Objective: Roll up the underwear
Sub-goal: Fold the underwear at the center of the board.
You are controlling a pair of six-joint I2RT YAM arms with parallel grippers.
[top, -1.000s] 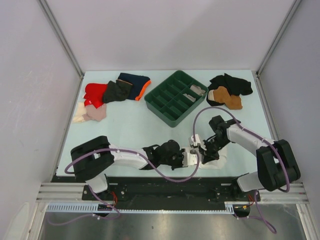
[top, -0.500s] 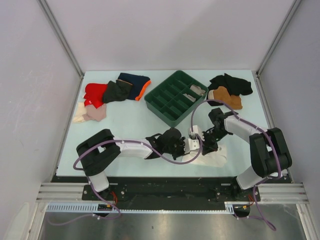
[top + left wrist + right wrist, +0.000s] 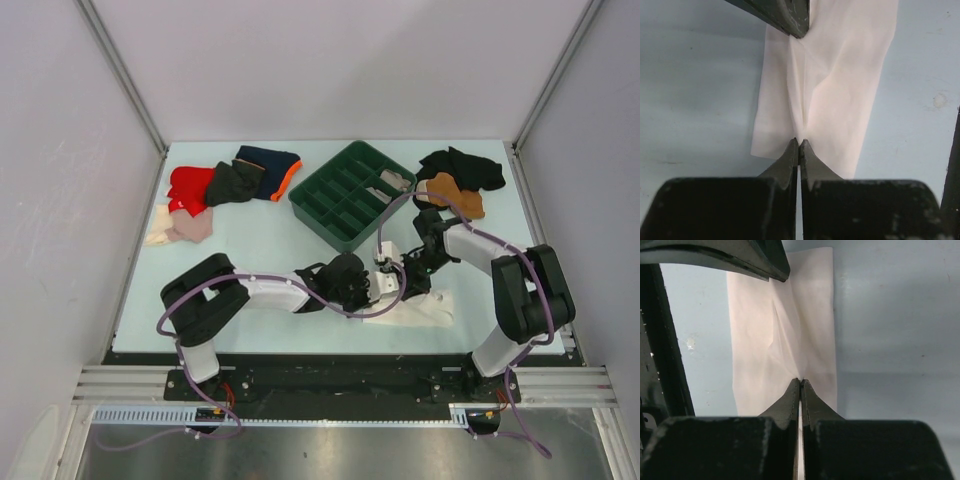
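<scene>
At the table's near centre, the underwear (image 3: 422, 308) lies flat and stretched. Left gripper (image 3: 799, 143) is pinched together on a fold at one edge; right gripper (image 3: 800, 382) is likewise clamped on a fold near the middle. Green tray (image 3: 351, 195) sits beyond, apart.

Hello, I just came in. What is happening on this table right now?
Two robot arms are working on the white underwear, which lies flat near the front edge of the table. The left gripper and the right gripper are each pinched shut on a fold of the cloth. No roll has formed yet. The green tray sits behind.
</scene>
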